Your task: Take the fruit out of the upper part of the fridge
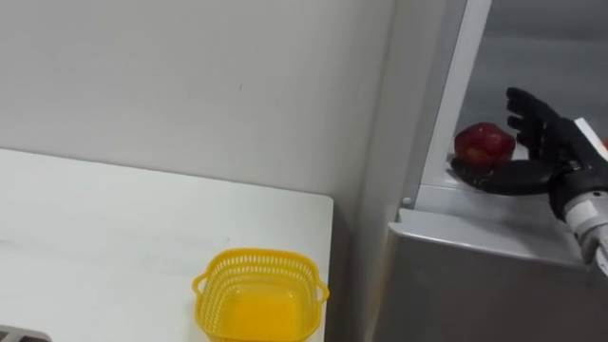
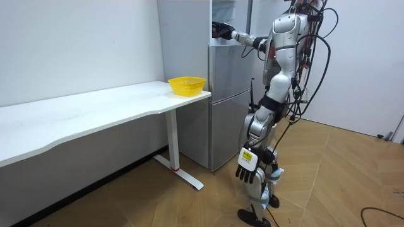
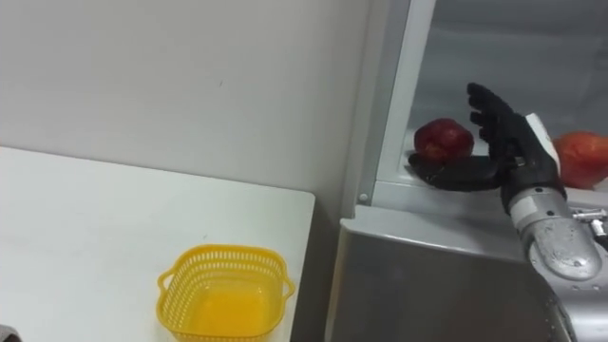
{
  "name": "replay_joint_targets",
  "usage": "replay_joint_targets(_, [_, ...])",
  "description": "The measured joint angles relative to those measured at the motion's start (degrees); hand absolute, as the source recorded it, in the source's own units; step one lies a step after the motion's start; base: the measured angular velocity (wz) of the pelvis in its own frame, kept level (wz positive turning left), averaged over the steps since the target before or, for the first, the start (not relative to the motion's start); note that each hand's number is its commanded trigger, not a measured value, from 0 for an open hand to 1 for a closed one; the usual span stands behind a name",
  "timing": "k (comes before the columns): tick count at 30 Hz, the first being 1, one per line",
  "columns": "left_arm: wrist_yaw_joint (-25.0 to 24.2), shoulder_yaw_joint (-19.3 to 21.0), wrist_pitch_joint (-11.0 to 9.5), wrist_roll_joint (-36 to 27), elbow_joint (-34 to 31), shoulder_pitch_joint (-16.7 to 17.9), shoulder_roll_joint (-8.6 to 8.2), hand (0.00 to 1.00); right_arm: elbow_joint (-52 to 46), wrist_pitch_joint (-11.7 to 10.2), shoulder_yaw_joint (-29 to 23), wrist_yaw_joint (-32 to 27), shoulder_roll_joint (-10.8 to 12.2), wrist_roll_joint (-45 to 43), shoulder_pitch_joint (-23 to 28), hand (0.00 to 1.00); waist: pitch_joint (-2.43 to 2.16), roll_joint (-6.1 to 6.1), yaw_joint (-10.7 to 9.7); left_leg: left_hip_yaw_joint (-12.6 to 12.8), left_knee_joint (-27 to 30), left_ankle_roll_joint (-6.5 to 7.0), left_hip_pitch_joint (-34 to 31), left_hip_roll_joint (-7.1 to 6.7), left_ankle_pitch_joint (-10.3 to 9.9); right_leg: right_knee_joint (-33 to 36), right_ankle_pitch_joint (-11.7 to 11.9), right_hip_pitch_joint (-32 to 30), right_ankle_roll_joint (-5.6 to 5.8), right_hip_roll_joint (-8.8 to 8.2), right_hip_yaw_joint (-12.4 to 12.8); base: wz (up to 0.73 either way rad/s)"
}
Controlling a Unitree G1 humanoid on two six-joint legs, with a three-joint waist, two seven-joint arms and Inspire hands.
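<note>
A red round fruit (image 1: 484,142) (image 3: 443,139) lies on the shelf of the open upper fridge compartment, near its left wall. My right hand (image 1: 537,142) (image 3: 503,142) reaches into the compartment just right of that fruit, open, with straight spread fingers and the thumb stretched low in front of the fruit. A second red fruit (image 3: 581,157) lies further right on the shelf, behind the hand. In the room view my right hand (image 2: 221,29) is inside the fridge (image 2: 227,94), and my left hand (image 2: 247,169) hangs relaxed at my side.
A yellow plastic basket (image 1: 258,296) (image 2: 187,84) stands empty on the white table (image 1: 95,237), near the end next to the fridge. The grey lower fridge door (image 1: 475,275) is closed below the shelf. I stand upright facing the fridge.
</note>
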Motion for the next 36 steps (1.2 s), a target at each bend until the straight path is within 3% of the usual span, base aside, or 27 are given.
replay_joint_targets(8, [0.14,-0.9,1.42,-0.48,0.34,-1.23,0.93,0.0,6.3,0.53,1.83,5.61,-1.96,-0.05,-2.88,1.0,0.61,-1.3,-0.06,0.01,0.27,0.0,0.04,0.02,-0.02,-0.18,0.01,0.62,-0.02,0.06,-0.04,0.0])
replay_joint_targets(11, [0.21,-0.95,1.71,-0.49,1.19,-1.26,1.03,0.0,8.28,0.55,1.75,5.67,-2.04,-0.11,-4.73,1.0,0.64,-1.31,0.1,-0.07,0.25,0.01,0.03,-0.01,-0.02,-0.31,0.01,0.58,-0.02,0.09,-0.06,0.0])
replay_joint_targets(26, [0.17,-4.15,1.97,-0.5,2.15,-2.81,1.77,0.0,6.32,0.62,1.71,3.98,-2.21,2.01,-4.65,1.0,0.72,-1.42,0.66,-0.35,-0.22,-0.01,0.78,0.08,-0.02,-0.9,0.03,1.04,-0.03,0.14,-0.28,0.0])
replay_joint_targets(29, [0.19,-4.15,1.32,-0.55,2.18,-2.88,1.83,0.0,2.4,1.66,1.69,2.19,-0.8,0.71,-3.65,1.0,0.82,-1.06,0.44,-0.23,-0.19,-0.03,0.77,0.12,-0.03,-0.92,0.04,1.06,-0.04,0.2,-0.17,0.0])
replay_joint_targets(33, [0.4,-4.12,0.28,-0.51,2.17,-2.8,1.73,0.0,-6.02,2.48,1.12,-2.62,0.42,-2.02,0.86,1.0,0.5,-0.18,0.67,-0.05,-0.22,-0.04,0.87,0.11,-0.07,-1.0,0.05,1.01,-0.03,0.28,0.04,-0.03])
replay_joint_targets(36, [0.72,-4.01,-0.6,-0.53,2.23,-2.55,1.53,0.0,-16.2,2.53,-0.88,-5.46,2.7,-4.79,6.52,1.0,0.27,1.75,0.46,0.42,-0.34,-0.04,1.23,0.08,-0.07,-1.13,0.05,0.78,-0.02,0.28,0.5,-0.09])
